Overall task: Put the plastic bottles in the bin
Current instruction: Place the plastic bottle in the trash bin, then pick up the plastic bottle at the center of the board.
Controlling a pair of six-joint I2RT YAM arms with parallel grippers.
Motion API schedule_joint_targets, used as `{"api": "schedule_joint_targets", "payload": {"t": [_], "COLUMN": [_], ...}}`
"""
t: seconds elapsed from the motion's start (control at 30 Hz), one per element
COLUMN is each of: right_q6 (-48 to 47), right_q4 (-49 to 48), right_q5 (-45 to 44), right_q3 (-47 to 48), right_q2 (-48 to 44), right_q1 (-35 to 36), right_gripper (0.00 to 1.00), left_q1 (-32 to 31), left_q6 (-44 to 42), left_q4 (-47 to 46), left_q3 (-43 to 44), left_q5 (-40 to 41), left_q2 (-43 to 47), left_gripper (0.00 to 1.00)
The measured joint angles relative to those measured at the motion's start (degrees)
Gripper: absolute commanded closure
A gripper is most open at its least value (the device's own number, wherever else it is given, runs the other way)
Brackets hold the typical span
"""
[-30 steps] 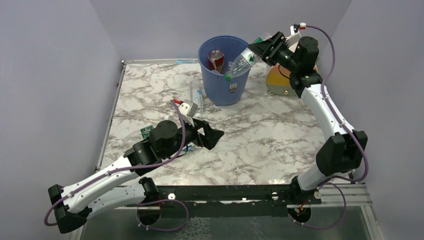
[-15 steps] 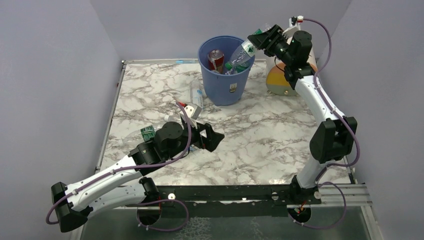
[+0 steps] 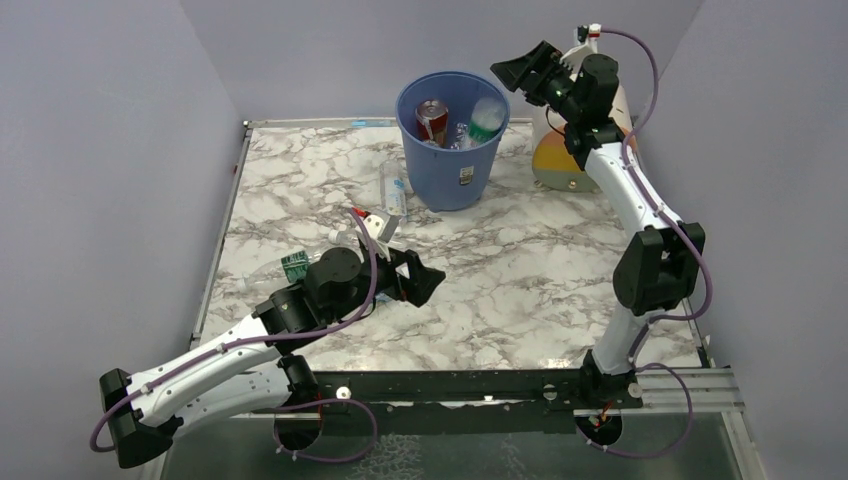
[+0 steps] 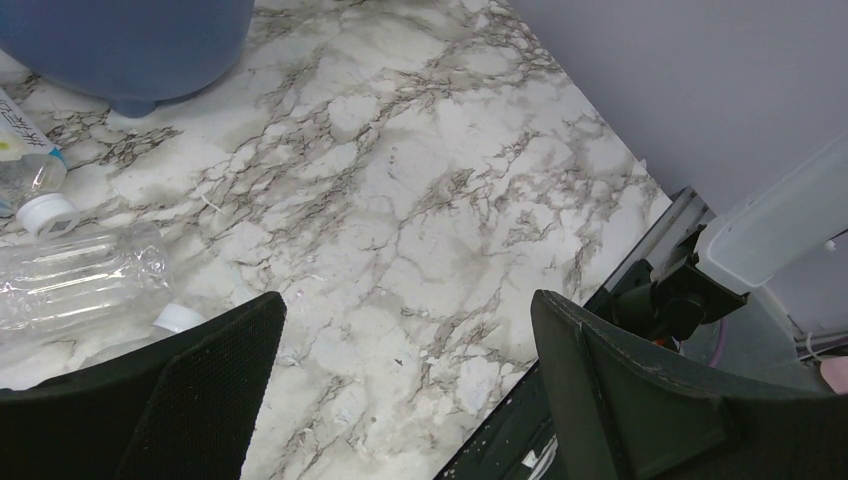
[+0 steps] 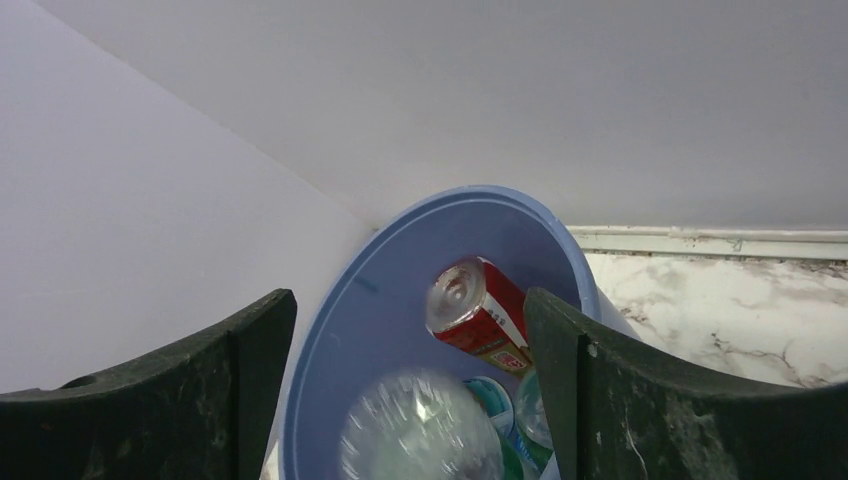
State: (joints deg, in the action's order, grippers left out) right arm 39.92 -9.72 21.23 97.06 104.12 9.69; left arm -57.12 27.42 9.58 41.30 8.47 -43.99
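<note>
My right pincer [image 3: 515,62] is spread, with nothing between its fingers. It hangs above the far right rim of the bin [image 3: 440,175], which stands at the far side of the table [image 3: 520,260], about midway across.

From my right wrist I look down past the right pincer [image 5: 410,300] into the bin [image 5: 335,330]. A blurred bottle [image 5: 420,430] with a green label is inside it, below my fingers and clear of them. From above, the same blurred bottle [image 3: 487,117] shows against the bin's right inner wall. Left of it inside the bin lies a red can.

Just right of the bin, behind my right arm, stands a drum [image 3: 560,165] with orange and yellow on it.

My left pincer [image 3: 425,275] is spread wide and is held well above the table, left of centre and well apart from the bin. The wrist view of the left pincer [image 4: 405,310] shows only bare marble between the fingers.

Left of that pincer a clear bottle [image 4: 80,285] lies on its side on the table. Beyond it a white-capped bottle [image 3: 393,188] also lies on the table, just beside the bin on its near left. Whether it touches the bin I cannot tell. From my left wrist the white-capped bottle [image 4: 22,150] has its cap toward the clear bottle.
</note>
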Motion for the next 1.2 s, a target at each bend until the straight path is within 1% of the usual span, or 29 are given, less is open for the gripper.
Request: {"api": "schedule_joint_targets", "payload": {"t": [0.3, 0.4, 0.5, 0.57, 0.6, 0.7, 0.87, 1.0, 1.2], "right_q6": [-1.2, -1.4, -1.5, -1.5, -1.5, -2.0, -3.9, -5.2, -7.0], "right_q4": [2.1, 3.2, 4.0, 4.6, 5.0, 6.1, 9.2, 11.6, 17.5], "right_q5": [0.0, 0.0, -0.1, 0.0, 0.0, 0.0, 0.0, 0.0, 0.0], "right_q3": [0.5, -0.7, -5.1, -9.1, -11.5, -18.4, -25.7, -31.7, -36.9], "right_q2": [0.0, -1.3, -5.4, -9.5, -11.9, -19.4, -28.0, -31.4, -31.7], "right_q1": [0.0, 0.0, 0.0, 0.0, 0.0, 0.0, 0.0, 0.0, 0.0], "right_gripper": [0.12, 0.11, 0.09, 0.04, 0.0, 0.01, 0.01, 0.01, 0.0], "left_q1": [0.0, 0.0, 0.0, 0.0, 0.0, 0.0, 0.0, 0.0, 0.0], "left_q6": [0.0, 0.0, 0.0, 0.0, 0.0, 0.0, 0.0, 0.0, 0.0], "left_q4": [0.0, -0.1, -0.1, -0.1, -0.1, -0.3, 0.0, 0.0, 1.8], "left_q3": [0.0, 0.0, 0.0, 0.0, -0.1, -1.0, -2.5, -2.5, -2.4], "left_q5": [0.0, 0.0, 0.0, 0.0, 0.0, 0.0, -0.1, -0.5, -3.0], "left_q2": [-0.1, -0.3, -0.5, -0.7, -0.7, -0.7, -1.1, -2.6, -6.7], "left_gripper": [0.01, 0.01, 0.01, 0.01, 0.01, 0.01, 0.01, 0.01, 0.01]}}
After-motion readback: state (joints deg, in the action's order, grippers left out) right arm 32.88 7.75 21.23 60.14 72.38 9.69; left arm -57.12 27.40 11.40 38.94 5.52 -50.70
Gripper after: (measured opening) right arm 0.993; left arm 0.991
